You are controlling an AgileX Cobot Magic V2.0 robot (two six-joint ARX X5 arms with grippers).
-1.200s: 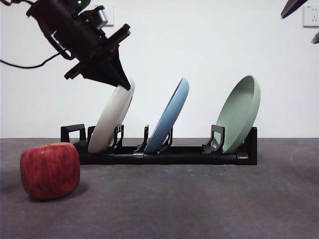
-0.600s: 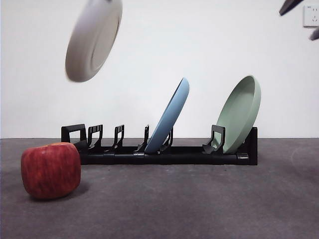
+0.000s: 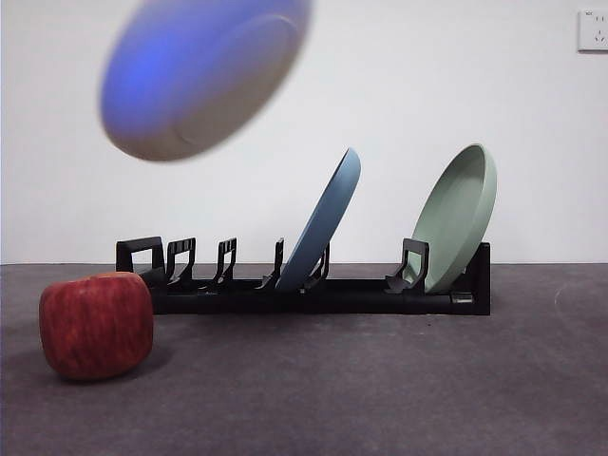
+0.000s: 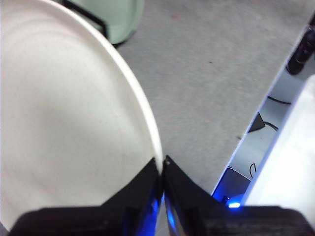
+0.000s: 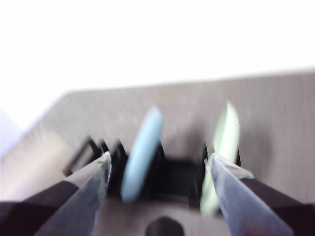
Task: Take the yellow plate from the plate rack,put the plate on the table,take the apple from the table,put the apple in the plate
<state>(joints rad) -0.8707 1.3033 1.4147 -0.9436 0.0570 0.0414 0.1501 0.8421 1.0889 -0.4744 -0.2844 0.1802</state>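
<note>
The yellow plate [image 3: 204,71] hangs blurred in the air at the upper left of the front view, above the plate rack [image 3: 304,285], with a blue glow on it. In the left wrist view my left gripper [image 4: 162,164] is shut on the rim of the cream plate [image 4: 64,123]. The dark red apple [image 3: 95,325] sits on the table [image 3: 380,380] at the front left, in front of the rack's end. My right gripper [image 5: 157,167] is open and empty, high up and well back from the rack [image 5: 167,174].
A light blue plate [image 3: 323,223] leans in the rack's middle and a sage green plate [image 3: 458,217] at its right end. Both show in the right wrist view, blue [image 5: 141,152] and green [image 5: 221,152]. The rack's left slots stand empty.
The yellow plate has been lifted out of the rack's left slot and swung up and toward the camera. The left arm has left the front view. The apple has not moved.
</note>
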